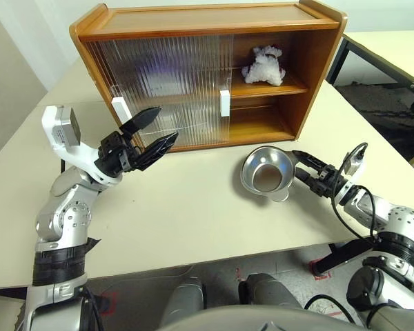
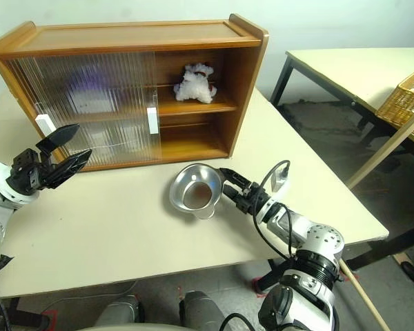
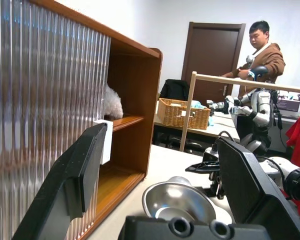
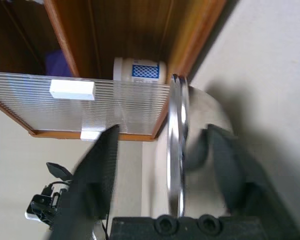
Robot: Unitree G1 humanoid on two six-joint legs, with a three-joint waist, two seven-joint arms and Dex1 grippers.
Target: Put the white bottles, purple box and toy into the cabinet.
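Reaching in from the right, the right gripper (image 1: pixel 305 164) has its two fingers set either side of the rim of a silver metal bowl (image 1: pixel 263 172) on the pale table (image 1: pixel 193 221); whether they press on it I cannot tell. The bowl stands in front of the open right half of the cabinet (image 1: pixel 214 69). The toy (image 1: pixel 264 66) sits on the upper shelf there. In the right wrist view a white bottle (image 4: pixel 139 70) and a bit of the purple box (image 4: pixel 57 62) show inside, behind the ribbed sliding door (image 4: pixel 80 107). The left gripper (image 1: pixel 150 136) hangs with its fingers wide apart, holding nothing, near the door's white handle (image 1: pixel 119 108).
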